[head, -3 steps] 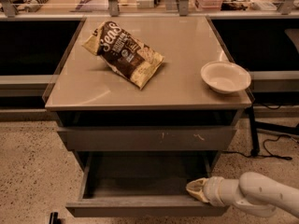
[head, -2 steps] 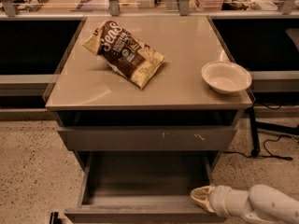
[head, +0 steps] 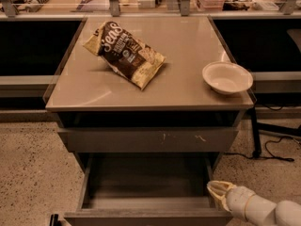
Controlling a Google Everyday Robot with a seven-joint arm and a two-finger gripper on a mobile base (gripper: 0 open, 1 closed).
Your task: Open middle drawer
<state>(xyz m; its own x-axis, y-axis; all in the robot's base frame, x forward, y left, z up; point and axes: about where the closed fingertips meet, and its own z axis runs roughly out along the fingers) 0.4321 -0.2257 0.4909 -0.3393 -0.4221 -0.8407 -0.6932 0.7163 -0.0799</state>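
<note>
**One step left: back clear of the drawer**

Middle drawer stands pulled well out under the desk. Opening judged essentially complete. Next move calls for backing away without nudging the front. Gripper sits low, just beside the drawer's right front corner. Jaws look together, holding nothing; contact unclear.

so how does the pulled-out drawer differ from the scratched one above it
The middle drawer is pulled out, inside showing; the scratched drawer above is shut. The scratched drawer bears white marks; the middle drawer shows none. Both are grey, handleless. The gripper sits by the middle drawer's right side.
</note>
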